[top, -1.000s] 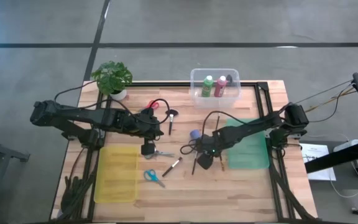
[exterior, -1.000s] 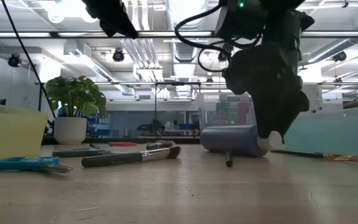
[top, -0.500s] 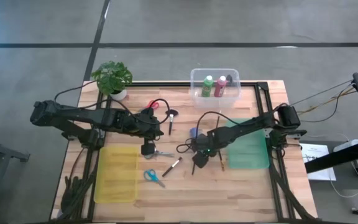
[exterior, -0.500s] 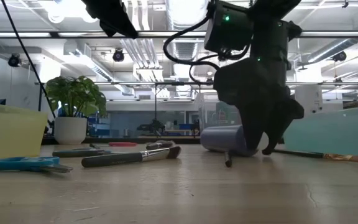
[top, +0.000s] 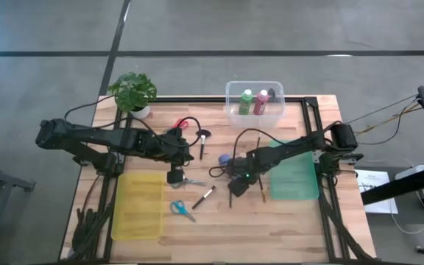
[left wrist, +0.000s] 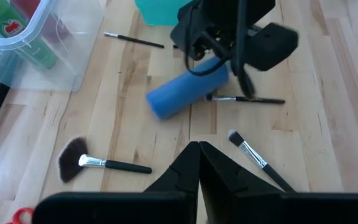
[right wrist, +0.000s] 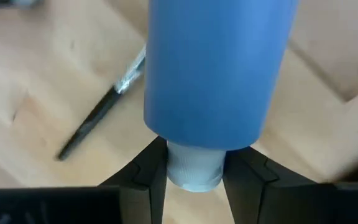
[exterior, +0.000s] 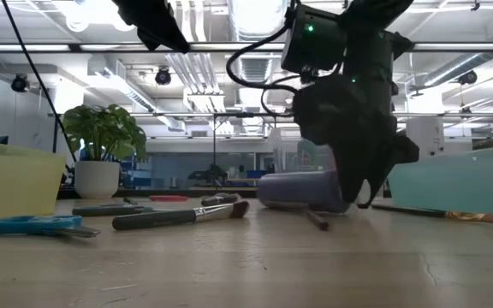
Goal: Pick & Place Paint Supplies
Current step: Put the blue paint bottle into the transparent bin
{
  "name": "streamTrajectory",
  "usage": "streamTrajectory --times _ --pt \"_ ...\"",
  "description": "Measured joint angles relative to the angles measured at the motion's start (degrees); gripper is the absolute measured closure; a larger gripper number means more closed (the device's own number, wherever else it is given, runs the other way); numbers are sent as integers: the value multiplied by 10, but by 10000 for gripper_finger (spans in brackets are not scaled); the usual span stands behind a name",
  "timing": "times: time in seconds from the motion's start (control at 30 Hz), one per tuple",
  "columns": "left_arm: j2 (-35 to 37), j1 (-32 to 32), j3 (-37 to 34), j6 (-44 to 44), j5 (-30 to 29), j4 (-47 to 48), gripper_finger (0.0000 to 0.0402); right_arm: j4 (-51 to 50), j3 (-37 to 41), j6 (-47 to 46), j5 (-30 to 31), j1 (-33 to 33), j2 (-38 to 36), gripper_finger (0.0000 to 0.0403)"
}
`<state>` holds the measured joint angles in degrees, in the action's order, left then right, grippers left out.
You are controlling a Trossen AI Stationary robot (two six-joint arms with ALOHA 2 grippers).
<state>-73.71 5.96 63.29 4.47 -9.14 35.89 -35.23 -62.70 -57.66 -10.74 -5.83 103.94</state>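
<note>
right gripper (top: 235, 177) sits mid-table from above, beside a teal tray (top: 294, 173); left gripper (top: 174, 177) hangs over grey scissors (top: 190, 180). at table height, the blue bottle (exterior: 302, 190) lies on its side on the table. left wrist view: left fingers (left wrist: 199, 171) pressed together, empty. right wrist view: right fingers (right wrist: 143, 171) pinch the bottle's white cap (right wrist: 194, 167), a thin brush (right wrist: 98, 109) beside it.

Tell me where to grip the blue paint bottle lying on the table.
Grip the blue paint bottle at its white cap, coming from the cap end: it lies on its side, and the narrow cap fits between the right gripper fingers, already on either side.
</note>
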Motion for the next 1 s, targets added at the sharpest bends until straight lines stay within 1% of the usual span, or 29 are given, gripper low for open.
streamTrajectory --times 0.2,0.33,0.4,0.5,0.57,0.63,0.73,0.8,0.87,1.0 --pt "0 0 0 0 0 0 384 -4 -8 16 -46 -7 -19 290" --pt "0 0 0 0 0 1 384 -1 -12 27 -88 -11 -57 290" --pt "0 0 0 0 0 4 384 1 -12 38 -134 -10 -80 290" --pt "0 0 0 0 0 11 384 -17 -9 51 -232 -2 -110 290" --pt "0 0 0 0 0 16 384 -74 -10 67 -293 3 -124 290" --pt "0 0 0 0 0 17 384 -179 -26 103 -329 8 -130 290" --pt "0 0 0 0 1 17 384 -360 -65 185 -341 11 -128 290" --pt "0 0 0 0 1 17 384 -442 -98 222 -344 12 -122 290" --pt "0 0 0 0 1 17 384 -488 -132 236 -349 11 -112 290" --pt "0 0 0 0 1 17 384 -526 -207 234 -361 -2 -83 290"
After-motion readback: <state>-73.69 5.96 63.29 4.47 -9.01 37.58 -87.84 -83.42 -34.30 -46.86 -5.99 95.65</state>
